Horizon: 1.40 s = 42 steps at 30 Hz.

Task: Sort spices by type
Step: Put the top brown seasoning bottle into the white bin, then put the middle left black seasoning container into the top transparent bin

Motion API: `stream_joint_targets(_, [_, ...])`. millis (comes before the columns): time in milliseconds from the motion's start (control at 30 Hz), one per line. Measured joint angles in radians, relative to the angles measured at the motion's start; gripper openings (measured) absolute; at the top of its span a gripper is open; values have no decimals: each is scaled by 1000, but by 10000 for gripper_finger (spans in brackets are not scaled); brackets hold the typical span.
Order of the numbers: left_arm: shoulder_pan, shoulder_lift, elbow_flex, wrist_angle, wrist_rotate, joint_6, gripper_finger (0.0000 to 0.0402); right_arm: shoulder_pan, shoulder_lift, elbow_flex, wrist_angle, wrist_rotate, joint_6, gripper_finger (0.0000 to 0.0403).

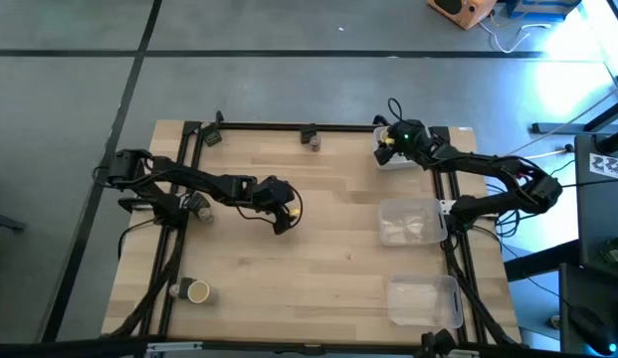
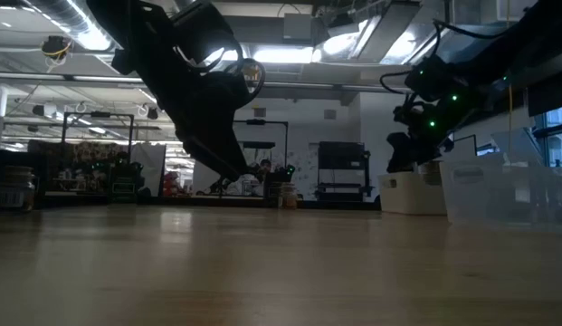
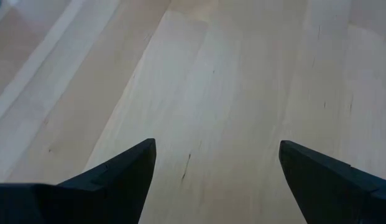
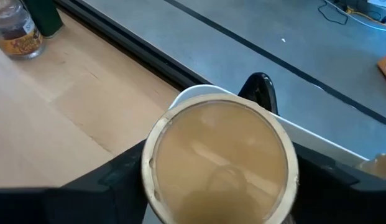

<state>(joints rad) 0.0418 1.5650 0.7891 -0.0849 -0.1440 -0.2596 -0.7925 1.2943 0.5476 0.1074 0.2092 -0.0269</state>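
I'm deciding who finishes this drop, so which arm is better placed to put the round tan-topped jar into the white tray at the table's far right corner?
Right. The right claw holds the round tan-topped jar over the white rectangular tray. The left claw hangs open and empty mid-table.

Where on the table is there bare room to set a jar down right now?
Widest bare wood: the middle, between the left end effector and the two clear trays on the right. Also open: the front strip right of the tan-topped jar. Crowded: the far right corner, where the right end effector holds a jar over the white tray.
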Motion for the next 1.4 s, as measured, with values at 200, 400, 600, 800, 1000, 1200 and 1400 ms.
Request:
stream_joint_targets(200, [0,0,0,0,0,-1,324,0,1,0,0,15,-5,369])
stream_joint_targets(400, [0,0,0,-1,0,-3,324,1,-52,78,-119,44,-53,389])
stream_joint_targets(600, [0,0,0,3,0,-3,324,11,-156,221,-336,-3,-83,385])
stream_joint_targets(800, [0,8,1,166,-39,59,324,128,-233,258,-328,-213,-82,385])
stream_joint_targets(1000, [6,4,10,341,-41,198,324,311,-215,257,-254,-298,-85,385])
stream_joint_targets(1200, [-12,-21,178,97,-50,300,324,440,-161,257,-255,-259,-110,385])
stream_joint_targets(1400, [-23,-41,384,-424,-183,243,324,502,-88,256,-227,-183,-111,386])
